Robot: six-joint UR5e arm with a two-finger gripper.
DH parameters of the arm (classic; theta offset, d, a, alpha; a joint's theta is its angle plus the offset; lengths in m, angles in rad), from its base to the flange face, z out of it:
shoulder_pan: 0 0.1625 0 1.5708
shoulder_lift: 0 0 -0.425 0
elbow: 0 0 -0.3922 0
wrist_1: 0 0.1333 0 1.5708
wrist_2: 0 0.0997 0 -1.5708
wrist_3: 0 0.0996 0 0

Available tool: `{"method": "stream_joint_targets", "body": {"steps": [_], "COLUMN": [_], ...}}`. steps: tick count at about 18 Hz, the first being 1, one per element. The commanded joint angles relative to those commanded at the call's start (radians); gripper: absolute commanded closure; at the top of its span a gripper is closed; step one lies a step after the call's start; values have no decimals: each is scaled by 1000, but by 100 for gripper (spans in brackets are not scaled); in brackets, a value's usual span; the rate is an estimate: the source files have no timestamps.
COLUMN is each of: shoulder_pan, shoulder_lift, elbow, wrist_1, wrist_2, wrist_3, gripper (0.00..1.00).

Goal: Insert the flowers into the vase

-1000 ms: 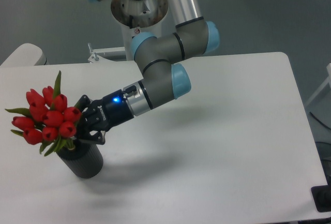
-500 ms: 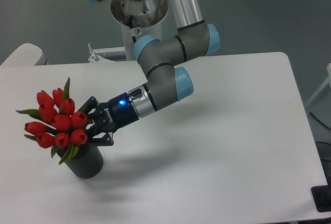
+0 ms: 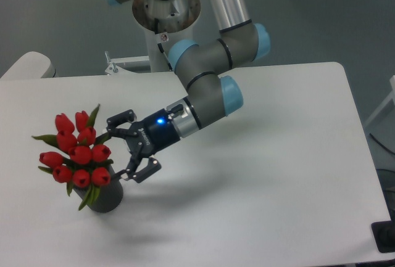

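Backing the gripper (image 3: 125, 147) straight off, jaws spread and empty, you avoid snagging the flowers (image 3: 77, 156) standing in the vase (image 3: 106, 196).

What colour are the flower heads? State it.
Red, on green stems: the flowers show clearly in the fixed camera view.

You are looking at a white bench (image 3: 278, 156) with rounded corners. A dark vase (image 3: 108, 196) stands upright on it near the front left, red flowers (image 3: 77, 159) rising from its mouth.
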Motion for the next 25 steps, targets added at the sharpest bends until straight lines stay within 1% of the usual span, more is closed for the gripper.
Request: {"method": "stream_joint_targets", "body": {"steps": [4,6,7,9,11,13,14,15,17,18,19,21,22,24,25], "shoulder_pan": [61,86,98,146,192,209,222,235,232,223,215,197,198,198,198], "shoulder_lift": [11,8,-3,-55,-86,-118,-129,-133,-144,-164,-175,-199,-202,-207,-209], "elbow": [28,60,86,132,158,169,181,202,256,282,296,330,347,365,374], "wrist_1": [0,-2,-5,0,-3,-2,0,-2,-8,-8,-6,-6,-8,-8,-8], "wrist_2": [0,2,3,3,5,12,50,122,304,383,435,483,512,616,688], "wrist_3": [-94,-138,-163,-178,-180,-178,-177,-180,-183,-183,-183,-183,-184,-186,-186], "gripper": [0,0,0,0,0,0,0,0,0,0,0,0,0,0,0]}}
